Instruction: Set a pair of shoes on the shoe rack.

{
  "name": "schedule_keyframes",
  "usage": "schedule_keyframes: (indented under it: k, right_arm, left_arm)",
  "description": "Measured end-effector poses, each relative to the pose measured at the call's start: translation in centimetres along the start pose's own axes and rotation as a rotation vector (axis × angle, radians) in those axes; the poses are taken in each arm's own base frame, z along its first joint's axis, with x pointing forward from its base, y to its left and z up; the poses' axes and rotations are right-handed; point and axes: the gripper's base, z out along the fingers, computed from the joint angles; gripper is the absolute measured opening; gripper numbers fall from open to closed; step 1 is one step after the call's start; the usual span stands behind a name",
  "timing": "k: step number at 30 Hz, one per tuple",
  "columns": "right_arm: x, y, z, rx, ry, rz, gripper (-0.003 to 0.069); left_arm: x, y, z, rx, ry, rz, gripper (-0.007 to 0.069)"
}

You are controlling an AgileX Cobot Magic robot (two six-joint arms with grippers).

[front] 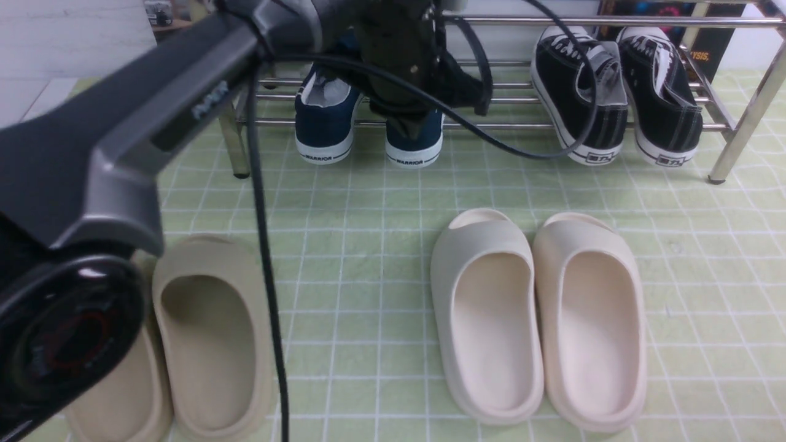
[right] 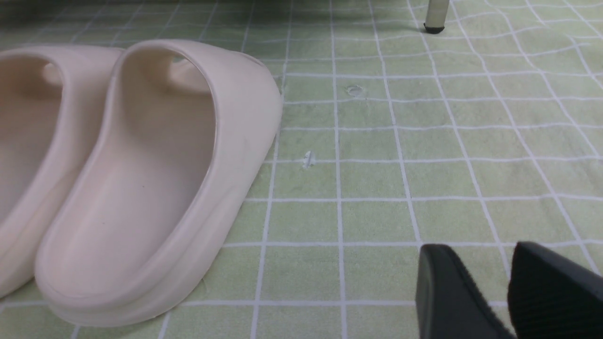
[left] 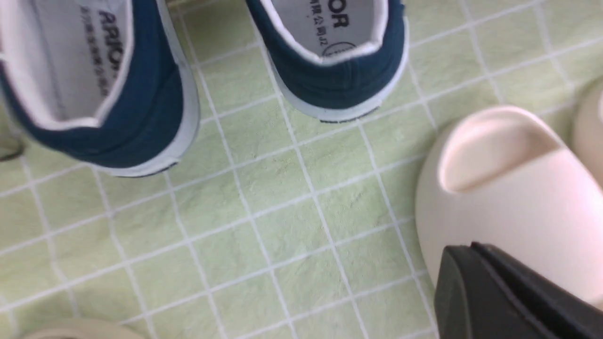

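Note:
Two navy blue slip-ons with white soles sit side by side on the left part of the chrome shoe rack [front: 513, 126], heels toward me: the left shoe [front: 325, 123] and the right shoe [front: 425, 146]. Both heels overhang the front bar. In the left wrist view I see the same heels [left: 141, 108] [left: 339, 80] above the green mat. My left gripper [front: 410, 127] hovers just behind the right shoe's heel; in its wrist view [left: 464, 252] the fingers are pressed together and empty. My right gripper [right: 485, 263] is low over the mat, slightly open, holding nothing.
Black lace-up sneakers [front: 580, 92] [front: 666, 92] fill the rack's right part. Cream slides [front: 485, 313] [front: 592, 319] lie on the mat in front; beige slides [front: 212, 331] lie at the left under my left arm. A rack leg [right: 433, 14] stands ahead of my right gripper.

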Motion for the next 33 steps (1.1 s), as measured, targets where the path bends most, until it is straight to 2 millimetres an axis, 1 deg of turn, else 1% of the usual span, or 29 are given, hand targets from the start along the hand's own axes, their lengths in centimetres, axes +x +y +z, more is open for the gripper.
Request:
schedule_keyframes:
  k: [1, 2, 3, 4, 5, 6, 7, 8, 9, 10, 11, 12, 13, 14, 16, 17, 18, 19, 20, 21, 25, 29, 30, 32, 33]
  right_arm:
    - [0.0, 0.0, 0.0, 0.0, 0.0, 0.0, 0.0239]
    - [0.0, 0.0, 0.0, 0.0, 0.0, 0.0, 0.0239]
    - [0.0, 0.0, 0.0, 0.0, 0.0, 0.0, 0.0239]
    - [0.0, 0.0, 0.0, 0.0, 0.0, 0.0, 0.0239]
    - [0.0, 0.0, 0.0, 0.0, 0.0, 0.0, 0.0239]
    - [0.0, 0.0, 0.0, 0.0, 0.0, 0.0, 0.0239]
    - [0.0, 0.0, 0.0, 0.0, 0.0, 0.0, 0.0239]
    - [0.0, 0.0, 0.0, 0.0, 0.0, 0.0, 0.0239]
    - [0.0, 0.0, 0.0, 0.0, 0.0, 0.0, 0.0239]
    - [0.0, 0.0, 0.0, 0.0, 0.0, 0.0, 0.0239]
    - [0.0, 0.0, 0.0, 0.0, 0.0, 0.0, 0.0239]
    - [0.0, 0.0, 0.0, 0.0, 0.0, 0.0, 0.0239]
    - [0.0, 0.0, 0.0, 0.0, 0.0, 0.0, 0.0239]
    - [0.0, 0.0, 0.0, 0.0, 0.0, 0.0, 0.0239]
    - [0.0, 0.0, 0.0, 0.0, 0.0, 0.0, 0.0239]
    - [0.0, 0.0, 0.0, 0.0, 0.0, 0.0, 0.0239]
    - [0.0, 0.0, 0.0, 0.0, 0.0, 0.0, 0.0239]
    - [0.0, 0.0, 0.0, 0.0, 0.0, 0.0, 0.0239]
    - [0.0, 0.0, 0.0, 0.0, 0.0, 0.0, 0.0239]
    - [0.0, 0.0, 0.0, 0.0, 0.0, 0.0, 0.0239]
    - [0.0, 0.0, 0.0, 0.0, 0.0, 0.0, 0.0239]
    - [0.0, 0.0, 0.0, 0.0, 0.0, 0.0, 0.0239]
    - [0.0, 0.0, 0.0, 0.0, 0.0, 0.0, 0.0239]
    - [0.0, 0.0, 0.0, 0.0, 0.0, 0.0, 0.0239]
    - [0.0, 0.0, 0.0, 0.0, 0.0, 0.0, 0.0239]
  left_arm:
    - [0.0, 0.3, -2.5, 0.009, -0.037, 0.008, -0.0013]
    - [0.1, 0.5, -4.1, 0.014, -0.062, 0.007, -0.0013]
    - [0.3, 0.8, -6.3, 0.02, -0.096, 0.005, -0.0013]
    - [0.4, 0.9, -7.2, 0.023, -0.111, 0.003, -0.0013]
    - [1.5, 1.6, -11.3, 0.034, -0.17, -0.004, -0.0013]
    - [2.5, 2.1, -13.8, 0.04, -0.204, -0.009, -0.0013]
    - [2.5, 2.1, -13.8, 0.041, -0.207, -0.01, -0.0013]
    - [4.4, 2.9, -16.8, 0.054, -0.268, -0.031, -0.0013]
    - [5.3, 3.2, -17.8, 0.063, -0.311, -0.042, -0.0013]
    - [5.6, 3.3, -18.0, 0.062, -0.309, -0.046, -0.0013]
    - [7.7, 3.9, -19.1, 0.068, -0.376, -0.062, -0.0013]
    - [9.2, 4.3, -19.4, 0.071, -0.416, -0.073, -0.0013]
    - [11.1, 4.6, -19.3, 0.081, -0.46, -0.089, -0.0013]
    - [12.0, 4.8, -19.2, 0.089, -0.498, -0.099, -0.0013]
    - [15.1, 5.3, -18.4, 0.111, -0.559, -0.118, -0.0013]
    - [17.6, 5.5, -17.3, 0.127, -0.583, -0.126, -0.0013]
    - [19.3, 5.7, -16.4, 0.143, -0.603, -0.131, -0.0013]
    - [19.5, 5.7, -16.3, 0.151, -0.619, -0.131, -0.0013]
    - [21.2, 5.8, -15.3, 0.162, -0.619, -0.134, -0.0013]
    - [23.6, 5.9, -13.7, 0.19, -0.634, -0.148, -0.0013]
    - [28.7, 6.2, -10.5, 0.224, -0.622, -0.164, -0.0013]
    - [32.5, 6.6, -8.3, 0.247, -0.598, -0.197, -0.0013]
    - [32.6, 6.6, -8.2, 0.248, -0.596, -0.199, -0.0013]
    - [34.4, 6.8, -7.5, 0.261, -0.581, -0.239, -0.0013]
    - [34.5, 6.8, -7.5, 0.261, -0.581, -0.24, -0.0013]
